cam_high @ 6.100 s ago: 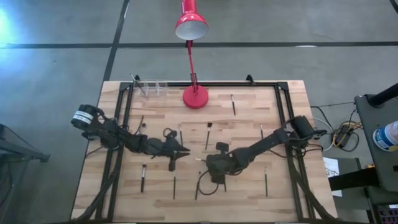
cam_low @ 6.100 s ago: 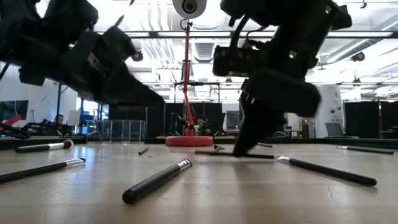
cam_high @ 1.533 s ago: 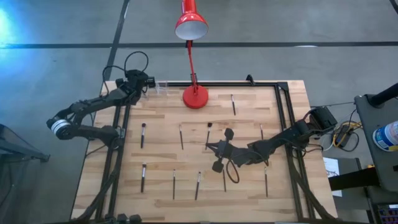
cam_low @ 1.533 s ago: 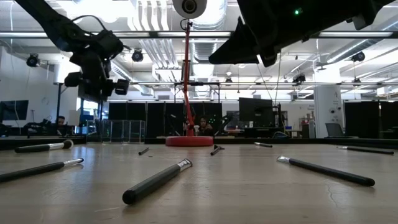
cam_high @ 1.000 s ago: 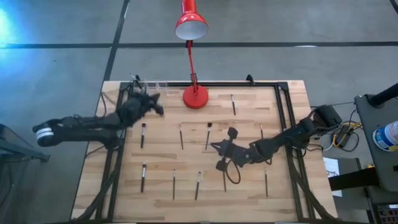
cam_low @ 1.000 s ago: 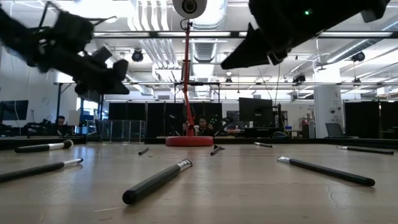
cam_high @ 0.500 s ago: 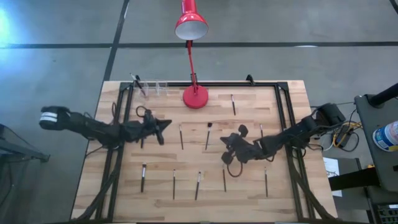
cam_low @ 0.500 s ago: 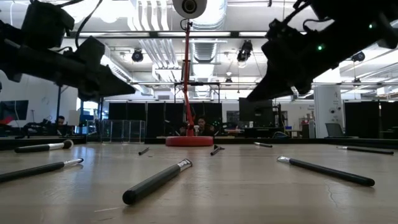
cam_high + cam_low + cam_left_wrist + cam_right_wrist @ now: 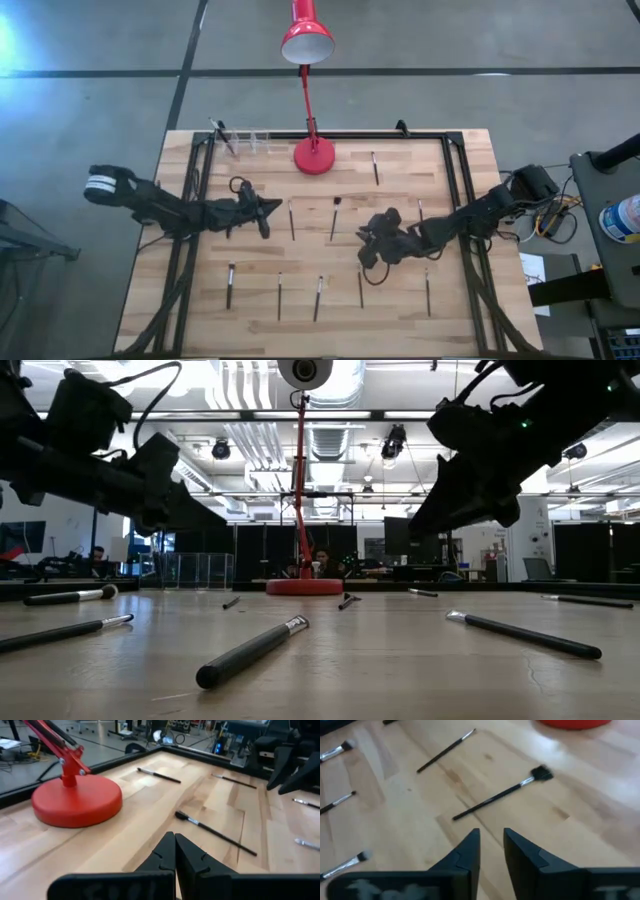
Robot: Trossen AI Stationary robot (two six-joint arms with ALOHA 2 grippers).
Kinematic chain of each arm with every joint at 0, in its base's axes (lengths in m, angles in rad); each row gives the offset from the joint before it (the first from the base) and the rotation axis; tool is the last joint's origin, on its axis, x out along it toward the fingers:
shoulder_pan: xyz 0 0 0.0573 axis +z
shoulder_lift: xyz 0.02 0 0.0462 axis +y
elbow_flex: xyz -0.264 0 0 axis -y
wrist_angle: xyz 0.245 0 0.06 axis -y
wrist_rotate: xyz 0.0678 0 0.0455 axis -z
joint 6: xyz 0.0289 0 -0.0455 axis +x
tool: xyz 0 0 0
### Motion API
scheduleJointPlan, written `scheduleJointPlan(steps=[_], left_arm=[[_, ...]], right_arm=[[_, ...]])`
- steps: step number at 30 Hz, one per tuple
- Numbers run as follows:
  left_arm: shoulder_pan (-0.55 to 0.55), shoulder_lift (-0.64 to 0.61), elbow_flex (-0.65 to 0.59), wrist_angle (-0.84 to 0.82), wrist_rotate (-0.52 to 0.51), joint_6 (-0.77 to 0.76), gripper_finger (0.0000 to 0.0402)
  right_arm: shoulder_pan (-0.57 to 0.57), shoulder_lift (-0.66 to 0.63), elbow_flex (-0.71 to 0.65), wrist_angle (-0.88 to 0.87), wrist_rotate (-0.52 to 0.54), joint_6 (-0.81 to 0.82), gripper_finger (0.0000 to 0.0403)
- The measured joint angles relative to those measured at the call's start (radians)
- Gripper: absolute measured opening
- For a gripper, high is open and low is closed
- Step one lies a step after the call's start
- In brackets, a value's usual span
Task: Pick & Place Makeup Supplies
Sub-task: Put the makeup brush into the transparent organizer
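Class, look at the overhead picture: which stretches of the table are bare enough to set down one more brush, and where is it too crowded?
Bare wood: the far right corner, between the brush beside the lamp base and the table edge; also the near strip below the front row of brushes. Crowded: the middle band, where the left pincer, the right pincer and several brushes sit close together.

What Things Looked Like They Were Made Of

The table (image 9: pixel 400 300) was made of pale wood strips, smooth, with a soft shine. A black metal frame (image 9: pixel 452 180) ran round it. The lamp (image 9: pixel 307 40) was shiny red, and its round base (image 9: pixel 75 800) looked smooth and a bit dull. Near the base lay thin makeup brushes (image 9: pixel 502 795) with dark matt handles, silvery metal collars and soft bristle tips. The right gripper (image 9: pixel 491 847) and the left gripper (image 9: pixel 174 851) looked like matt black plastic.
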Motion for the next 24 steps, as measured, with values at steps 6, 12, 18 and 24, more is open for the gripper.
scheduleJointPlan(steps=[6,12,18,24], left_arm=[[-0.021,0.083,0.03,0.013,0.007,0.0,0.0],[-0.035,0.154,0.062,0.012,0.008,0.0,0.0],[-0.041,0.219,0.087,0.025,0.007,0.0,0.0],[-0.043,0.247,0.101,0.021,0.007,0.001,0.0]], right_arm=[[0.014,0.081,0.061,-0.049,-0.119,0.086,0.0134],[0.035,0.154,0.145,-0.245,-0.207,0.226,0.0155],[0.075,0.222,0.215,-0.306,-0.274,0.276,0.0149],[0.095,0.293,0.303,-0.418,-0.277,0.314,0.0139]])
